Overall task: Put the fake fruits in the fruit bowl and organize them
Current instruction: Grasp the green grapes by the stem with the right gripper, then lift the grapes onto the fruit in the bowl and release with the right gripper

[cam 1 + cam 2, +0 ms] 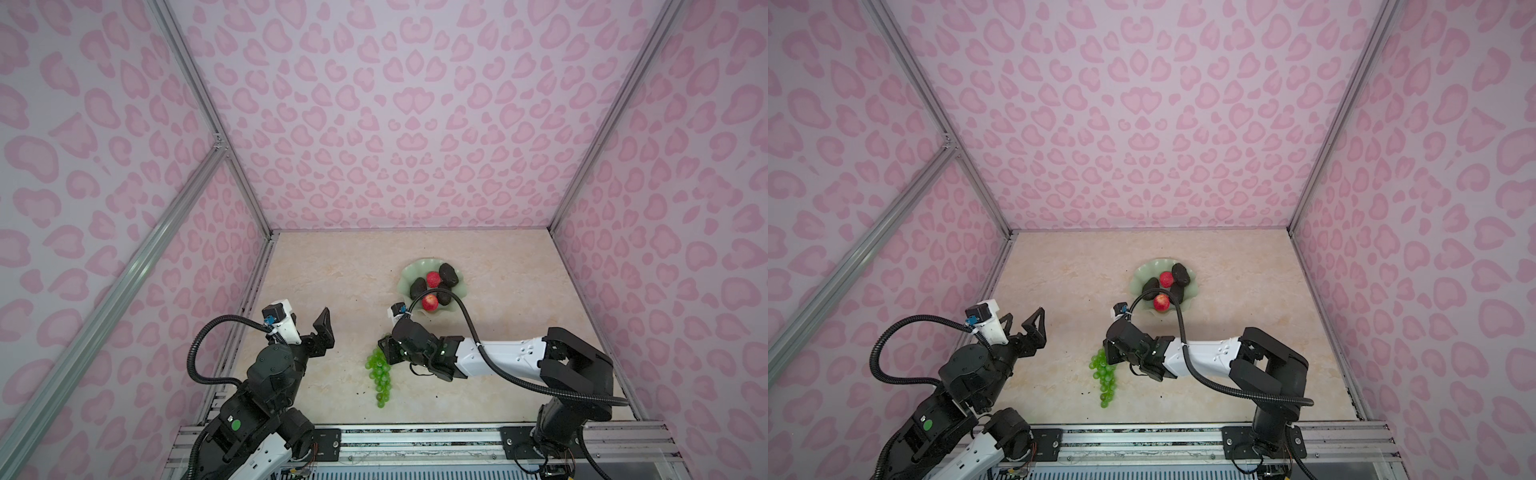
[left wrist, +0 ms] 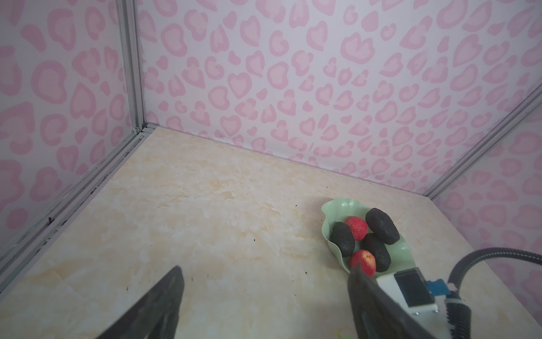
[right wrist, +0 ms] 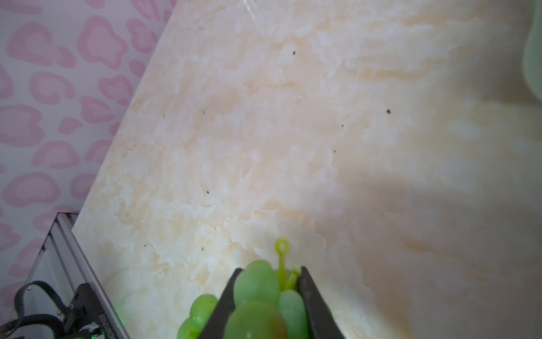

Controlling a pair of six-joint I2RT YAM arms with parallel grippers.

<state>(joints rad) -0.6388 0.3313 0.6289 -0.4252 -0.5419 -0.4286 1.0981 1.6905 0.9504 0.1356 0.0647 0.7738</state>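
Grapes (image 1: 379, 374) lie on the table (image 1: 332, 270) at 7 o'clock from the bowl (image 1: 409, 270) (apples (image 1: 430, 302) and avocados (image 1: 449, 274) sit inside it); my right pincer (image 3: 269, 270) grips the bunch's stem end, while my left pincer (image 2: 265, 267) hangs wide, holding nothing, at 10 o'clock of them.

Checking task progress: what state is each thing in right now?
bowl: upright, holding five fruits
apples: both in bowl
avocados: all three in bowl
grapes: on table, top end gripped
right tool: shut on grapes
left tool: open, empty
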